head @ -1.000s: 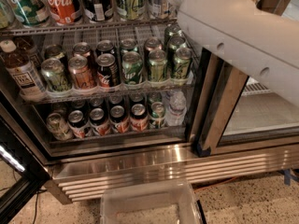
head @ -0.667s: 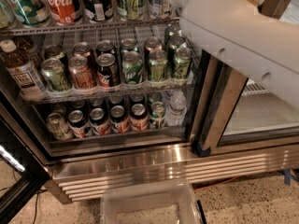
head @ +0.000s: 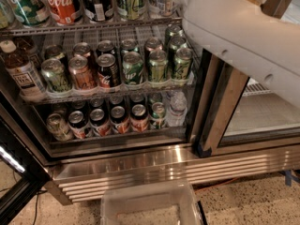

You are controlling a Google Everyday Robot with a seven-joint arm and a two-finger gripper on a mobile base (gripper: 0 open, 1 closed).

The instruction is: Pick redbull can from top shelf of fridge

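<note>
The fridge point(head: 178, 165) stands open on the left, with a stainless steel base. The highest wire shelf in view point(head: 93, 28) carries cans, among them a red Coca-Cola can point(head: 62, 3). A slim silvery redbull can shows partly, just left of my arm. My white arm point(head: 243, 36) crosses the upper right and runs up out of the picture. My gripper is out of view beyond the top edge.
The middle shelf holds green-labelled cans point(head: 158, 65), Coca-Cola cans point(head: 108, 70) and a brown bottle point(head: 22, 71). The lower shelf holds several cans point(head: 119, 118). A dark door post point(head: 220, 111) and a shut glass door point(head: 262, 116) are right. A clear plastic bin point(head: 150, 205) sits on the floor.
My white arm has shifted slightly to the right. The bottles and cans have not moved.
</note>
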